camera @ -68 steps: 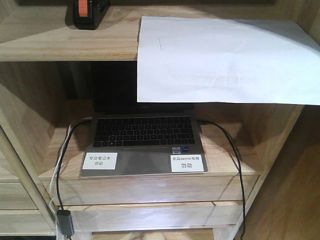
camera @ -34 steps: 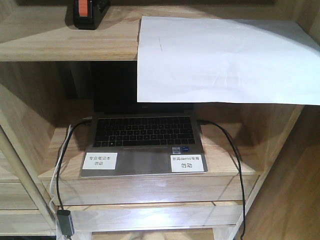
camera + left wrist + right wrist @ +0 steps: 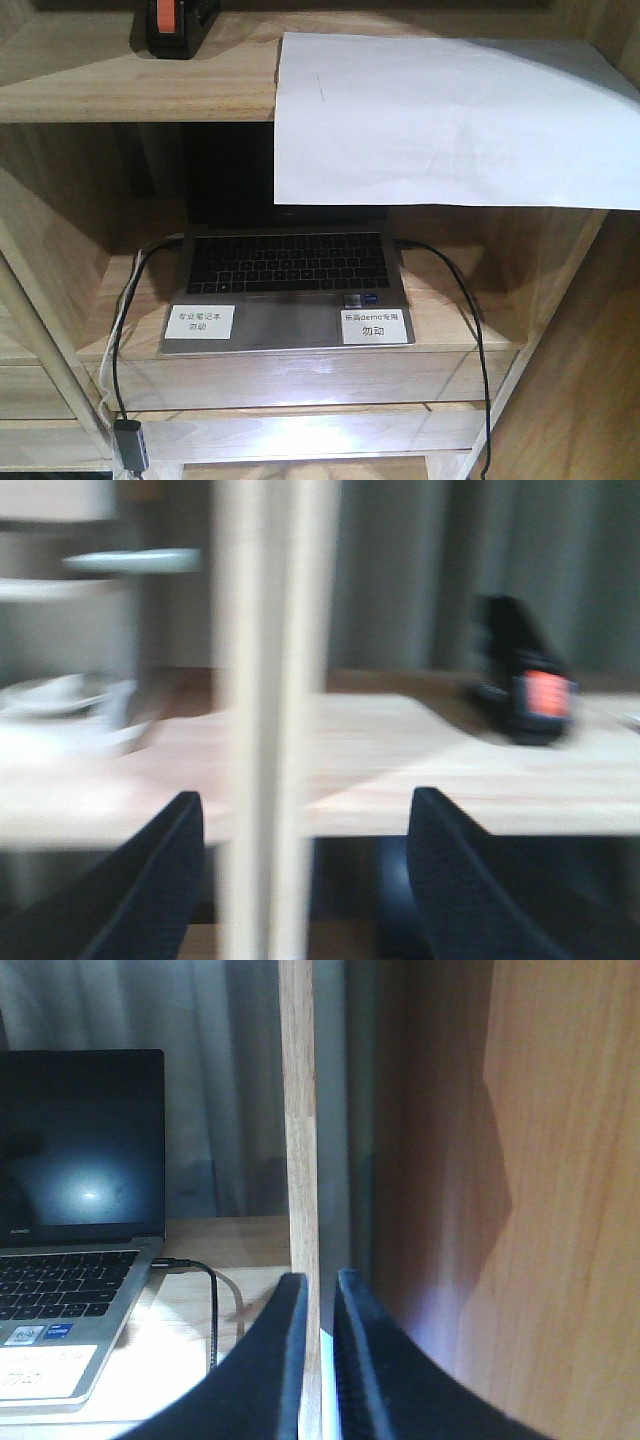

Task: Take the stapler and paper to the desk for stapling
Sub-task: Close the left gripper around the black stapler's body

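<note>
- The stapler [image 3: 175,25] stands on the top shelf board [image 3: 120,85], at the left. Its orange-red end faces the front.
- The paper [image 3: 450,110] lies on the same board, to the right of the stapler and not touching it. Its front part hangs down over the edge of the board.
- The hanging paper covers the top right of the screen of an open laptop [image 3: 288,262] on the shelf below.
- Two small white labels [image 3: 199,321] sit on the front of the laptop, one at each side.
- A black cable [image 3: 470,330] runs from the laptop's right side down over the shelf edge.
- The left gripper [image 3: 305,798] has its two black fingers spread wide. Its view is blurry. A pale wooden post [image 3: 270,630] stands between the fingers, and the stapler is farther back on the right.
- The right gripper [image 3: 320,1278] has its fingers pressed almost together, with only a thin gap. It is just beside an upright wooden post [image 3: 297,1110], with the laptop off to the left.
</note>
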